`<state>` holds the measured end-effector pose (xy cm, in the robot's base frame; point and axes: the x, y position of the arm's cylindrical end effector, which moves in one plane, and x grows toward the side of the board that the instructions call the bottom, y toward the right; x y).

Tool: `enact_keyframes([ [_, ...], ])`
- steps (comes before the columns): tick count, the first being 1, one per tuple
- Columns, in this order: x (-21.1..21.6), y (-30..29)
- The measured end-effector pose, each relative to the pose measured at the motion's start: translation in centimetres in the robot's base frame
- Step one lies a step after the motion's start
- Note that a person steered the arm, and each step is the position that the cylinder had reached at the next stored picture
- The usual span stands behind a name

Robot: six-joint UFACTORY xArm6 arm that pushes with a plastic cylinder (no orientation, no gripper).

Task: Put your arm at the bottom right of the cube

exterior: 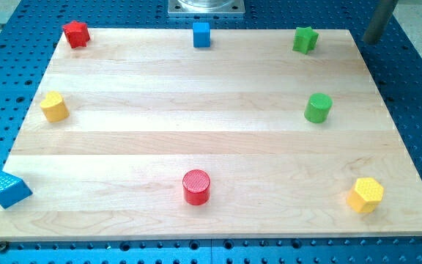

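The blue cube (201, 34) stands at the top edge of the wooden board (196, 132), near the middle. My tip (371, 39) shows at the view's top right, just off the board's top right corner. It is far to the right of the cube, at about the cube's height in the view, and touches no block. The green star (305, 39) lies between the tip and the cube.
A red star (75, 33) is at top left, a yellow block (53, 106) at left, a green cylinder (318, 108) at right. A blue triangular block (10, 190) sits at the bottom left edge, a red cylinder (196, 186) at bottom middle, a yellow hexagon (365, 195) at bottom right. The arm's metal base (206, 7) is at top.
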<state>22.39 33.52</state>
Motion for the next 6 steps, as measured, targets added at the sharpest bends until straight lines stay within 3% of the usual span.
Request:
enact_keyframes([
  [2,-3.2,-1.5],
  [3,-2.1,-1.6],
  [4,5.7,-8.4],
  [5,8.1,-20.4],
  [6,9.7,-27.6],
])
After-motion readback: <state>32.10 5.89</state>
